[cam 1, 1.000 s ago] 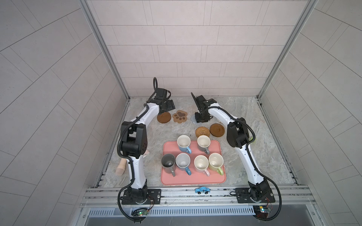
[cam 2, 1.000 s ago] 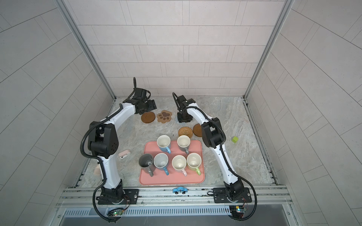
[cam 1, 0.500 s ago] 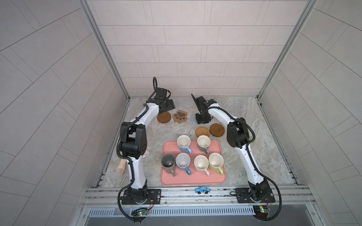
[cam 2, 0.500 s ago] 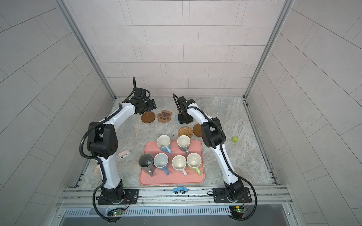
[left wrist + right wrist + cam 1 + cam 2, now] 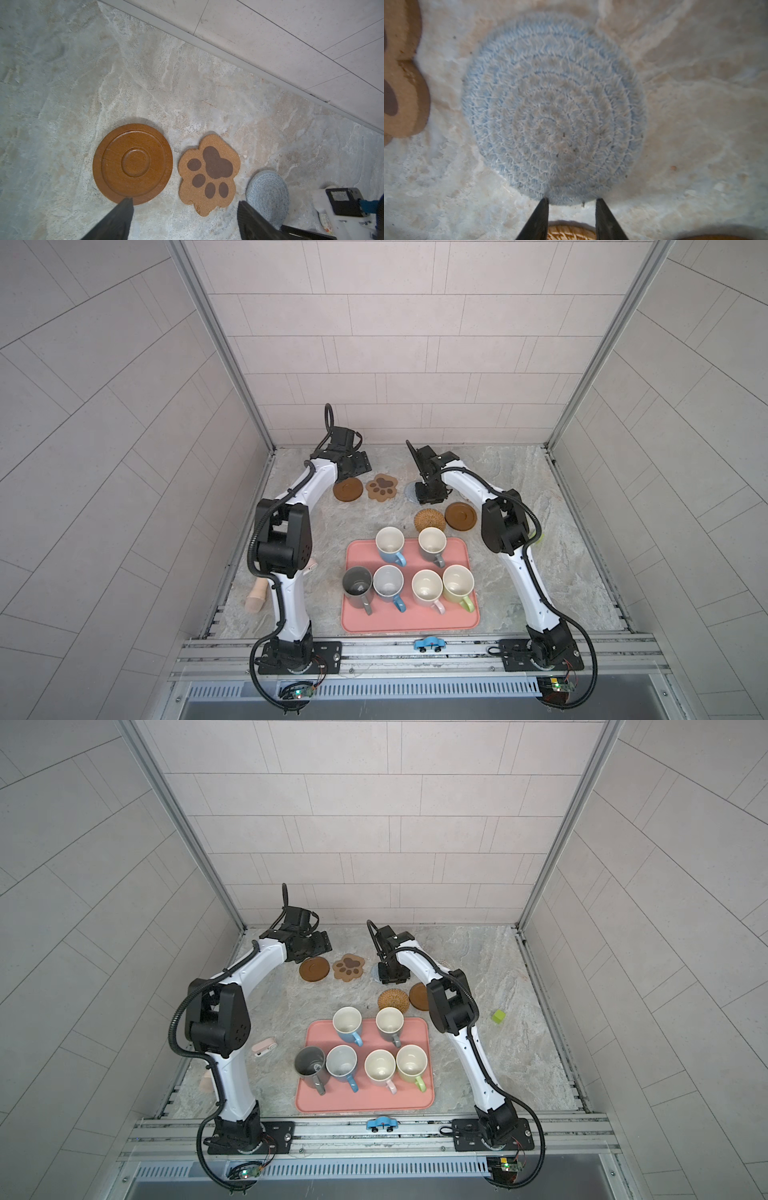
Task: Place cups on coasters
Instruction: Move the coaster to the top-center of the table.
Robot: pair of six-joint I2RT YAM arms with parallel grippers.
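I am looking down on the pink tray (image 5: 415, 622), which is holding all 6 cups upright, mouths up. Reading left to right, its front row is carrying the dark grey cup (image 5: 357, 587), a blue cup (image 5: 388, 585), the pale pink cup (image 5: 427, 588) and the light green cup (image 5: 458, 583). The back row is carrying the second blue cup (image 5: 390, 543) and the grey-brown cup (image 5: 432, 543). A pale fleck is showing inside the dark grey one; I cannot tell what it is. Every handle is pointing toward about 5 o'clock in both top views.

The coasters are lying flat at the tray's 12 o'clock, apart from the cups. The left gripper (image 5: 184, 201) is hanging released, jaws wide with nothing between them. Its wrist view is showing a brown wooden disc (image 5: 133, 162) and the paw-print coaster (image 5: 209, 172), whose toes are pointing toward 6 o'clock in both top views. The right gripper (image 5: 572, 199) is hovering partly parted, grasping nothing, its tips at the rim of the blue-grey knit coaster (image 5: 554, 108). At that coaster's 5 o'clock, the rattan coaster (image 5: 429, 519) and the second wooden disc (image 5: 460, 515) are sitting side by side.
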